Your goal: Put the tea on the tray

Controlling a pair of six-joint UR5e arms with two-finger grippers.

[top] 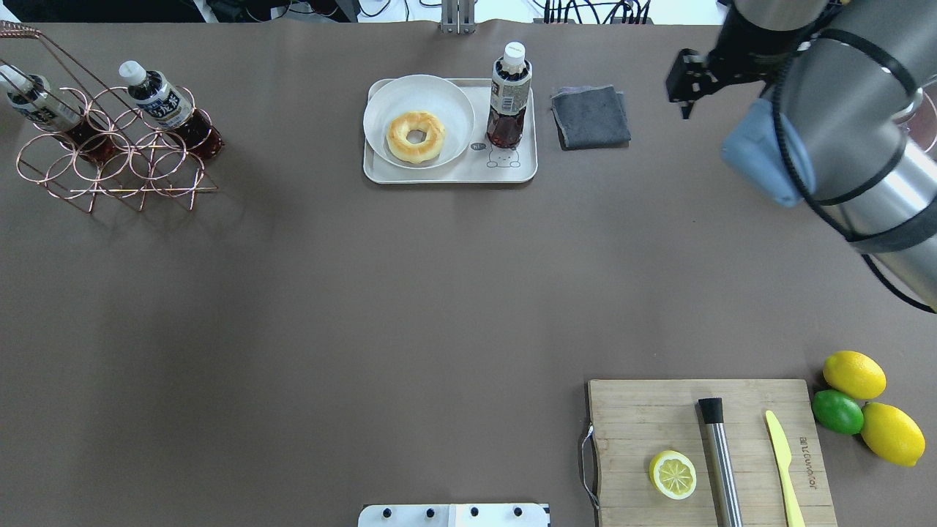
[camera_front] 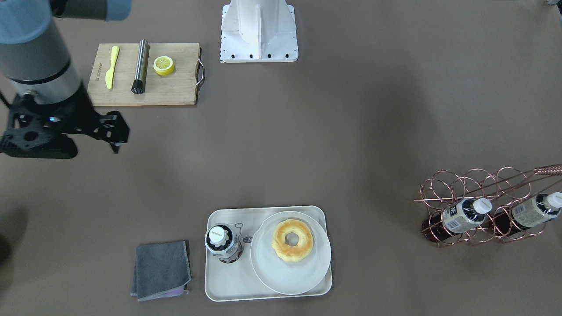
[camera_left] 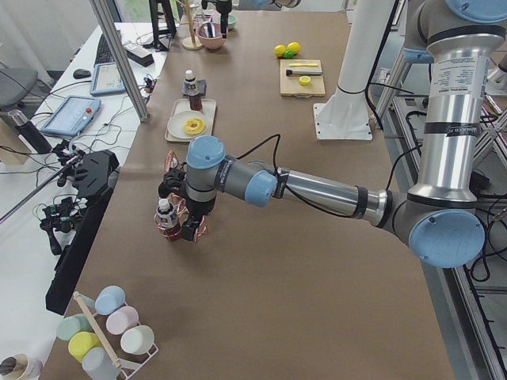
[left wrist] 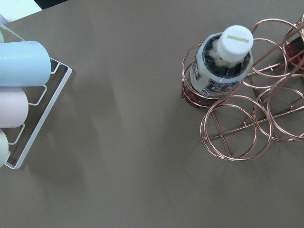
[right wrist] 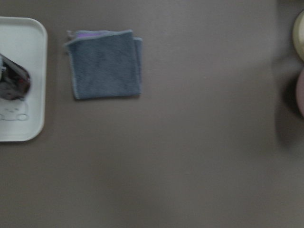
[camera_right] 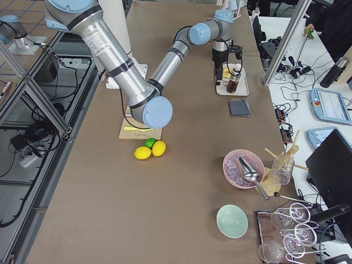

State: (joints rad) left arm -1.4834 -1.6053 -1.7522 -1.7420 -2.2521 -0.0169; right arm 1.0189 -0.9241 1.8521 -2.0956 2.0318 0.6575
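Note:
The tea (camera_front: 223, 243) (top: 509, 95) stands upright on the cream tray (camera_front: 219, 294) (top: 446, 177), at the tray's end nearest the grey cloth. No gripper touches it. My right gripper (camera_front: 118, 131) (top: 684, 84) hangs above the table beyond the cloth, well off the tray, open with nothing in it. In the right wrist view the tray corner (right wrist: 28, 71) shows at the left edge. My left gripper (camera_left: 184, 229) hovers by the copper rack (camera_left: 178, 214). It shows only in the exterior left view, and it is open.
A white plate (camera_front: 290, 274) with a doughnut (camera_front: 292, 240) fills the rest of the tray. The folded grey cloth (camera_front: 161, 270) lies beside it. The copper rack (top: 110, 165) holds two more bottles. A cutting board (top: 659, 417) carries a knife, a metal muddler and half a lemon.

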